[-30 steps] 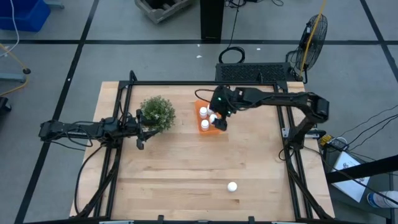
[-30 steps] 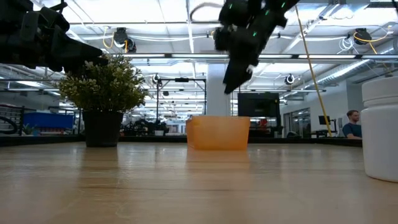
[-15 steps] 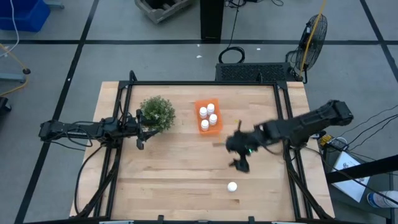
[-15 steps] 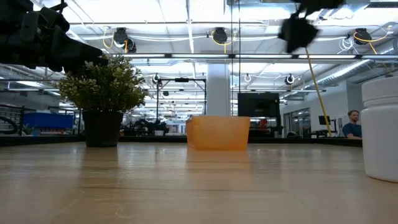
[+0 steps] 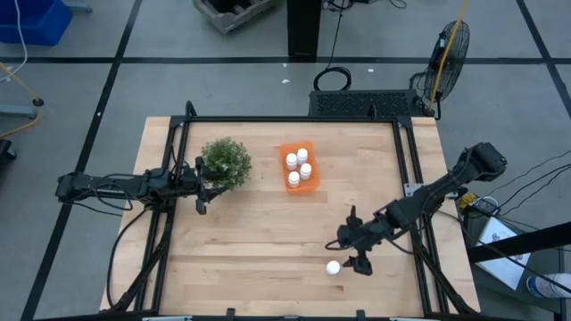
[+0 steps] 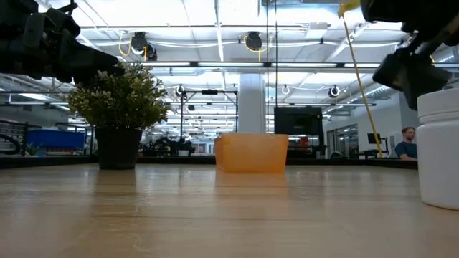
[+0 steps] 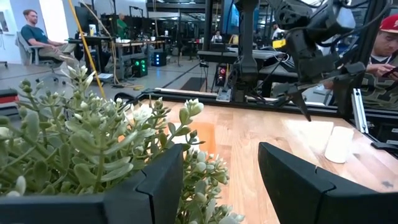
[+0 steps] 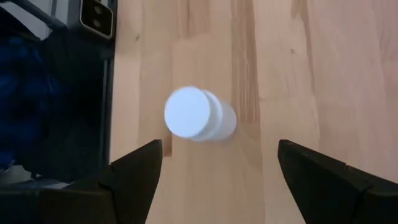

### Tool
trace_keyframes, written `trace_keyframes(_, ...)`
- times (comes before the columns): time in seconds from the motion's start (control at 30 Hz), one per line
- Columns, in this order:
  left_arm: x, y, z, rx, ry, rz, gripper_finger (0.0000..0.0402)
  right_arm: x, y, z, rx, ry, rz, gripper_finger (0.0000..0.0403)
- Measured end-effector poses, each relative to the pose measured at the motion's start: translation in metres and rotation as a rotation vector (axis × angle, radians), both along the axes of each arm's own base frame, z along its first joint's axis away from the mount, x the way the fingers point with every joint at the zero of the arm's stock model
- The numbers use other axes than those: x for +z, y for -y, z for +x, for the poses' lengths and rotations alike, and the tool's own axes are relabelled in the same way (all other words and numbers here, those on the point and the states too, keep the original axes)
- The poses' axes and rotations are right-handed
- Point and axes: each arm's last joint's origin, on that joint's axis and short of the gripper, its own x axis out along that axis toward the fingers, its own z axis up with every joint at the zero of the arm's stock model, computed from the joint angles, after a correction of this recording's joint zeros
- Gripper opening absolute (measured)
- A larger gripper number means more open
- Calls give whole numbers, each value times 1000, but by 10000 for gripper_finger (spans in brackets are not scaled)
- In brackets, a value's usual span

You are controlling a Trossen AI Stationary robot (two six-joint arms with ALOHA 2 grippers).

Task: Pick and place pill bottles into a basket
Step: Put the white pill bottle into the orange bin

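- With four small white round-capped pill bottles (image 5: 298,166) already standing in the bright orange rectangular plastic basket (image 5: 311,148), the job looks close to done: one bottle is left.
- That last white pill bottle (image 5: 333,267) stands upright on the pale wooden table (image 5: 250,259), near the front edge and well apart from the basket.
- The right gripper (image 5: 355,251) hovers just beside and above it; the right wrist view looks straight down on the white cap (image 8: 188,112), with the two dark fingers (image 8: 134,171) spread wide to either side, holding nothing.
- By my judgement the step in hand is the approach for the final pick. The next move calls for lowering until the fingers straddle the bottle's body, then closing on it squarely; the bottle is light and round, so an off-centre squeeze could tip it or send it rolling.
- The left gripper (image 7: 217,183) waits at the table's left side, against the bushy green potted plant (image 5: 225,161), its fingers parted and empty.
- Apart from the four bottles, I can see nothing else in the basket.
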Motion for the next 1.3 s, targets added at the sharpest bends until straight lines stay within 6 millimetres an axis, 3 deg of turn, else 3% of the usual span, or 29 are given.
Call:
trace_keyframes(0.23,0,0,0,0,0,0,214,-4,-1,0,26,35,-3,308)
trace_keyframes(0.57,0,0,0,0,1,0,214,4,-17,17,77,159,-2,304)
trace_keyframes(0.83,0,0,0,0,-1,0,214,21,-27,33,149,27,-131,281)
trace_keyframes(1.3,0,0,0,0,-3,0,214,20,-11,38,53,-97,-152,279)
